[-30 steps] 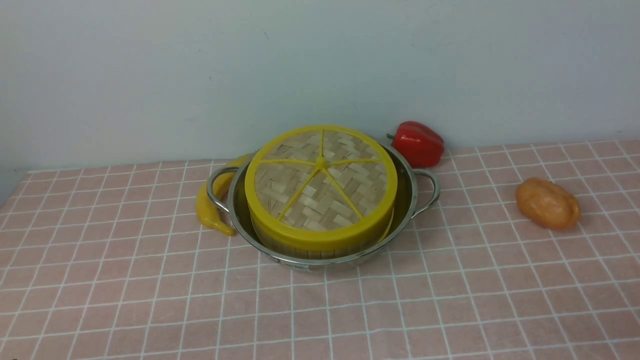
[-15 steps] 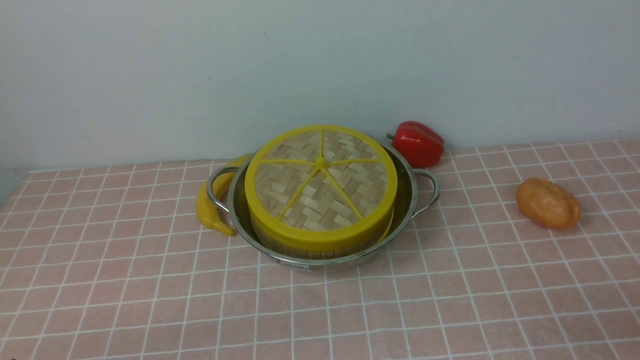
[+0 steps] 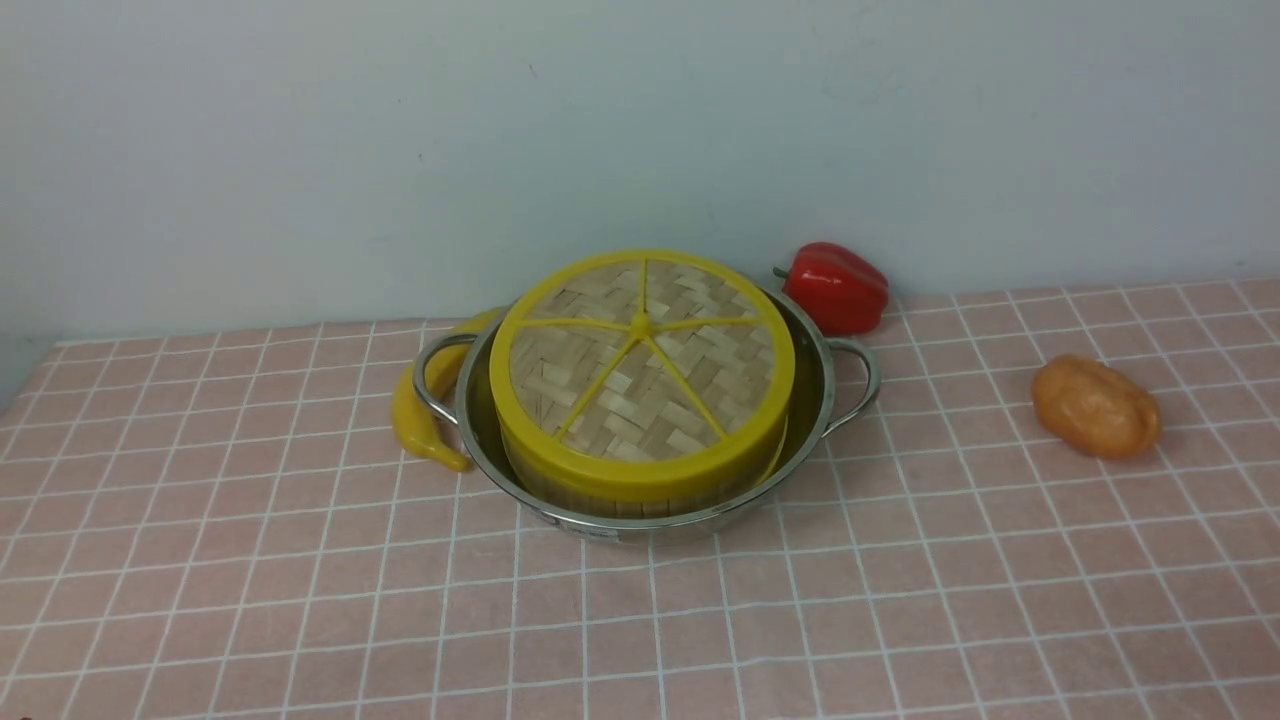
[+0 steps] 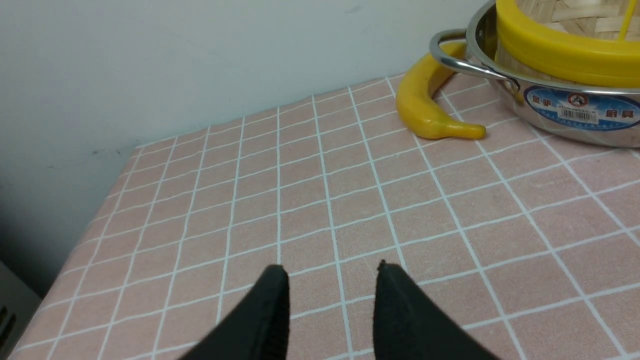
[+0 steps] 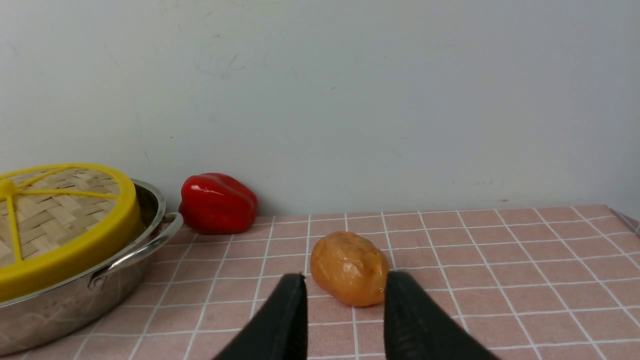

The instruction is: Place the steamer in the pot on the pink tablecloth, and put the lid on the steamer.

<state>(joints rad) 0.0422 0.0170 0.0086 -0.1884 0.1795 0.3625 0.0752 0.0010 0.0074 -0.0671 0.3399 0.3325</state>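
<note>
A pink tablecloth with a white grid of small squares (image 3: 250, 560) is covering the desk, and on it, toward the back wall, a wide, shallow, shiny stainless-steel pot with two loop side handles (image 3: 812, 400) is sitting. A round bamboo steamer basket (image 3: 640, 500) is standing inside that pot, its slatted wall showing just under the flat woven-bamboo lid with a yellow rim and five yellow spokes (image 3: 640, 365) that is resting level on top of it. So both placements are looking done.

Judging by materials, the pot is heavy, stiff and slick, best taken by a handle; the steamer and lid are light, rigid and a little springy, best pinched at the yellow rim, since the weave could crack.

A yellow toy banana (image 3: 420, 420) is touching the pot's left side; a red toy pepper (image 3: 838, 285) is lying just behind it, an orange toy potato (image 3: 1095, 408) well apart.

The left gripper (image 4: 332, 272) is hanging over bare cloth, fingers (image 4: 275, 300) spread and holding nothing. The right gripper (image 5: 345, 280) is likewise spread and empty, short of the potato.
</note>
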